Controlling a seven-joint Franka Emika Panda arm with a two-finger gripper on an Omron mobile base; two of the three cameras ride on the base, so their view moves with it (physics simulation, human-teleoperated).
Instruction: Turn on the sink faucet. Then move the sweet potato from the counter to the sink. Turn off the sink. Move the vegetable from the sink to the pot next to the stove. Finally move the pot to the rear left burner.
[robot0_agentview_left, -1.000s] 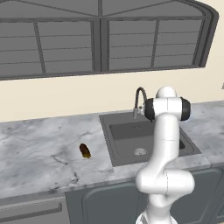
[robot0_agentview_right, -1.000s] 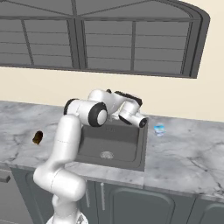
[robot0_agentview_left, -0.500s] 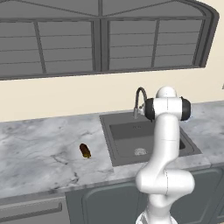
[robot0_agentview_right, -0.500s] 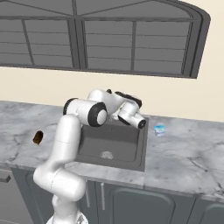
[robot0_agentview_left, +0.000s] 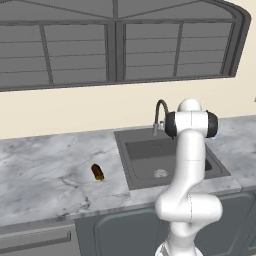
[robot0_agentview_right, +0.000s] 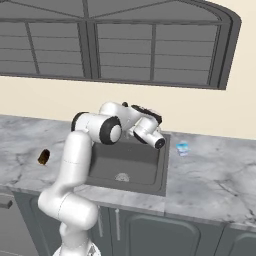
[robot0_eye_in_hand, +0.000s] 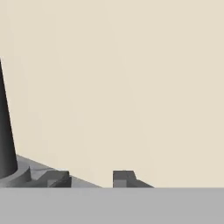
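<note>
The dark curved faucet (robot0_agentview_left: 159, 116) stands at the back rim of the sink (robot0_agentview_left: 131, 165). In the hand view its column (robot0_eye_in_hand: 5, 131) rises at the far left, with the cream wall behind it. My gripper (robot0_eye_in_hand: 89, 179) is just to the right of that column, facing the wall. Its two dark fingertips (robot0_eye_in_hand: 124, 177) stand a little apart with nothing between them, so it is open. In the right base view the wrist (robot0_agentview_right: 150, 131) reaches over the back of the sink (robot0_agentview_right: 161, 172). The brown sweet potato (robot0_agentview_left: 97, 172) lies on the marble counter (robot0_agentview_left: 45, 175) left of the sink, also visible as the sweet potato (robot0_agentview_right: 44, 156).
A small pale blue object (robot0_agentview_right: 183, 148) sits on the counter just right of the sink. Grey wall cabinets (robot0_agentview_left: 115, 50) hang above. The sink basin holds a drain (robot0_agentview_left: 161, 173). Cabinet doors (robot0_agentview_right: 150, 230) run below the counter's front edge.
The arm holds nearly the same pose by the faucet. The sweet potato has not moved.
</note>
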